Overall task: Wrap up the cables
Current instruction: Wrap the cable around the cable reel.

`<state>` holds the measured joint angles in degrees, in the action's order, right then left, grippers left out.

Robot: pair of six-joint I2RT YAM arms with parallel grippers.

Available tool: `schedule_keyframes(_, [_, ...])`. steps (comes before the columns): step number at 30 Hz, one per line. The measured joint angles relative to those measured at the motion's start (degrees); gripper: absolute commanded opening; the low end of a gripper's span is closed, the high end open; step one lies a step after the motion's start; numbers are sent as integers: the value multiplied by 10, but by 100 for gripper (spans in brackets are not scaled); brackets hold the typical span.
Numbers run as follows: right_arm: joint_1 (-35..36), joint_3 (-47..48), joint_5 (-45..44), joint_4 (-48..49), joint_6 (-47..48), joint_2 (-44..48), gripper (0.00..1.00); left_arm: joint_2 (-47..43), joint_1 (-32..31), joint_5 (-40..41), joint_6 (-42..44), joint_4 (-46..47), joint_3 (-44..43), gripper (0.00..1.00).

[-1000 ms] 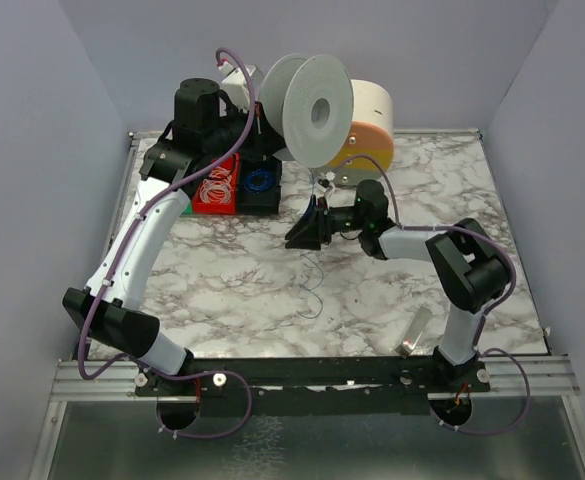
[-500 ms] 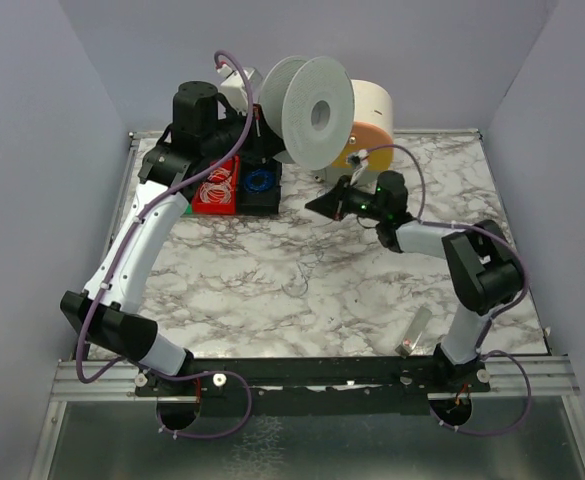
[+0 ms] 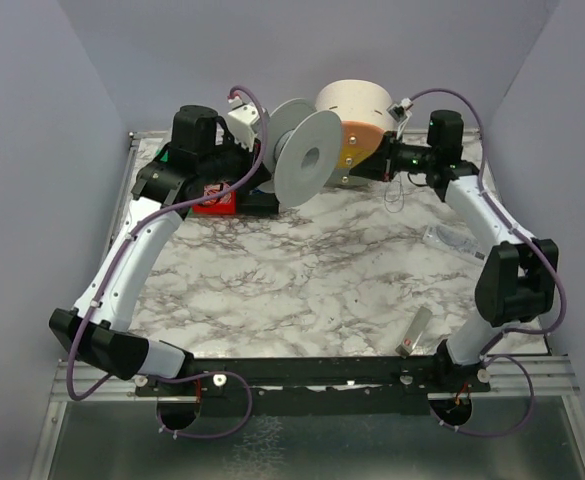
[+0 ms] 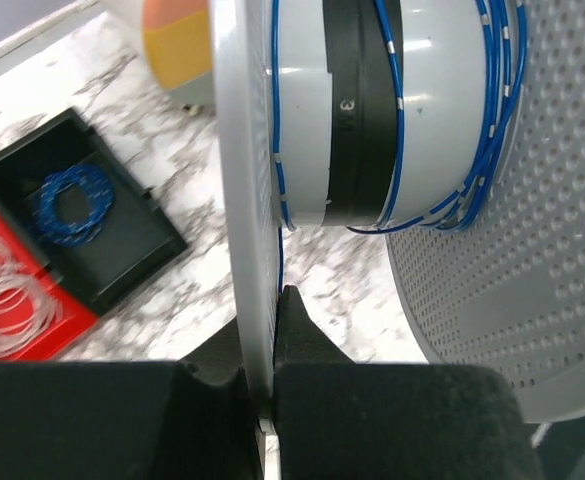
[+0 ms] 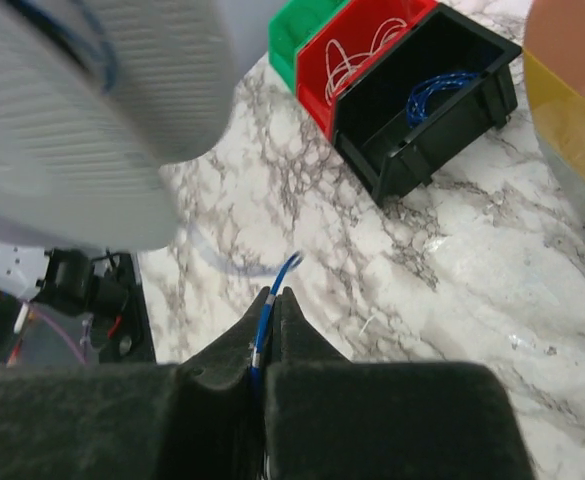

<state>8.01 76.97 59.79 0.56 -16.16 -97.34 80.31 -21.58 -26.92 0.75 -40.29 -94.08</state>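
At the surface's [image 3: 322, 290] back, bins [image 3: 215, 202] sit left of the spool [image 3: 305, 165], cable [image 4: 390, 70] round its hub; a roll [image 3: 357, 115] stands behind it. Perhaps a tube [image 3: 417, 330] lies front right.

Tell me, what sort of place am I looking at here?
Probably a robotics lab test bench: two robot arms bolted at a marble-patterned table, plain walls boxing it in, and a spool of blue wire near small parts bins.
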Motion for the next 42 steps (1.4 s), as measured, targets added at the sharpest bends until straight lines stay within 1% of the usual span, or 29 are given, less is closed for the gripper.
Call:
schedule_keyframes(3, [-6,60,29,-134,62,27,0,-10,-7,43,39,-18,15,0])
schedule_keyframes(5, [-9,111,51,-215,94,41,0,-15,-15,92,68,-23,21,0])
schedule_keyframes(8, [-9,165,86,-289,113,59,0,-16,-36,153,100,-21,32,0])
schedule_keyframes(11, [-9,184,120,-311,101,79,0,-16,-64,205,122,-12,52,0])
schedule_keyframes(13, [-6,179,143,-297,71,90,0,-16,-94,249,134,-3,70,0])
schedule_keyframes(17, [15,128,179,-195,-26,107,0,-8,-146,328,135,16,89,0])
schedule_keyframes(20, [60,87,191,-108,-98,110,0,13,-153,371,124,33,85,0])
schedule_keyframes(22, [95,67,191,-68,-130,110,0,28,-153,387,117,44,80,0])
schedule_keyframes(27, [157,50,191,-2,-166,108,0,67,-162,412,85,52,57,0])
schedule_keyframes(29, [169,50,188,-3,-151,103,0,77,-163,418,66,54,48,0])
schedule_keyframes(34, [208,47,169,-68,-42,67,0,100,-160,406,23,44,23,0])
schedule_keyframes(39, [220,-3,167,-68,30,37,0,124,-146,348,-17,7,-20,0])
schedule_keyframes(42, [220,-26,166,-62,57,37,0,137,-122,287,-45,-9,-37,0])
